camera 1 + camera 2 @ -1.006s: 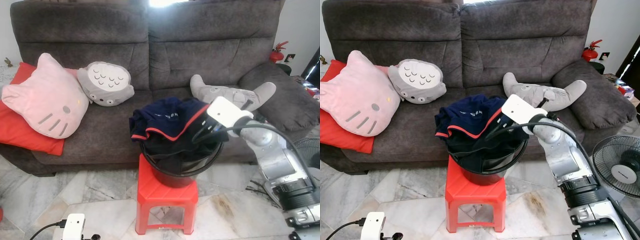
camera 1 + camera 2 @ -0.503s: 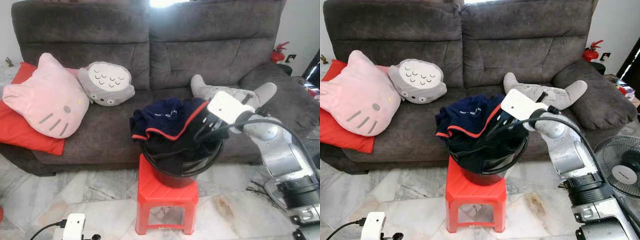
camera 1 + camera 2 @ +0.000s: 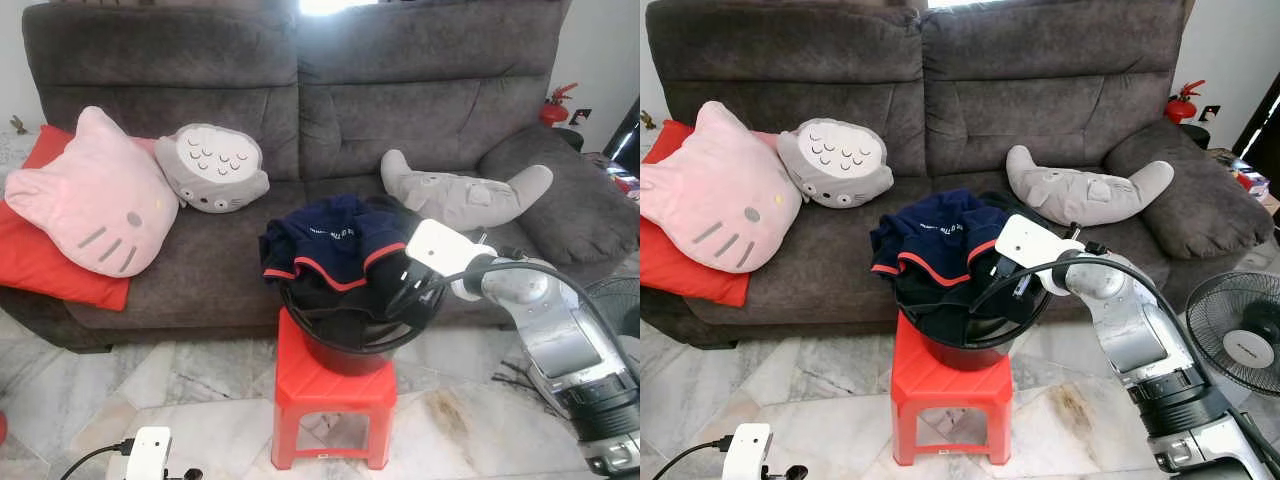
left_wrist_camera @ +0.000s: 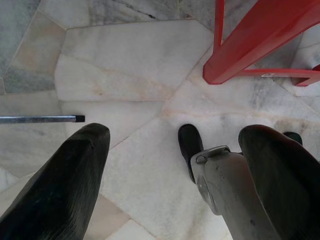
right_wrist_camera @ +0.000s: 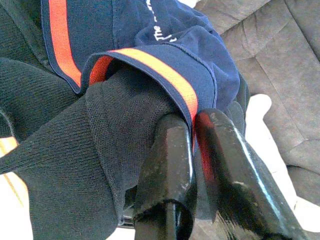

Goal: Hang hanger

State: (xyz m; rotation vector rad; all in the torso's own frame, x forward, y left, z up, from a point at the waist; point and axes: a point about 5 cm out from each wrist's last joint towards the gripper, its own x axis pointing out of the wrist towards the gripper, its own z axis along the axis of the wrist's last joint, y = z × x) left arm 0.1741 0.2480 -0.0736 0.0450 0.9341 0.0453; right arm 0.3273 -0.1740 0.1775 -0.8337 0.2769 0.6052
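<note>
A navy garment (image 3: pixel 335 235) with a red stripe lies heaped on top of dark clothes in a black bucket (image 3: pixel 350 350). The bucket stands on a red stool (image 3: pixel 330 385) in front of the sofa. My right gripper (image 5: pixel 192 132) is at the bucket's right rim, shut on the garment's red-striped hem. The black knit fabric (image 5: pixel 75 150) lies under the hem. My left gripper (image 4: pixel 175 165) hangs open low over the marble floor beside the stool's leg, holding nothing.
A grey sofa (image 3: pixel 300 90) stands behind the stool with a pink cat cushion (image 3: pixel 90 195), a grey round cushion (image 3: pixel 210 165), a long grey plush (image 3: pixel 460 195) and a red cushion (image 3: pixel 40 260). A floor fan (image 3: pixel 1240 345) stands at the right.
My right gripper has dropped from above the bucket down to its right rim, and the garment's striped edge has come down with it. The left arm has not moved.
</note>
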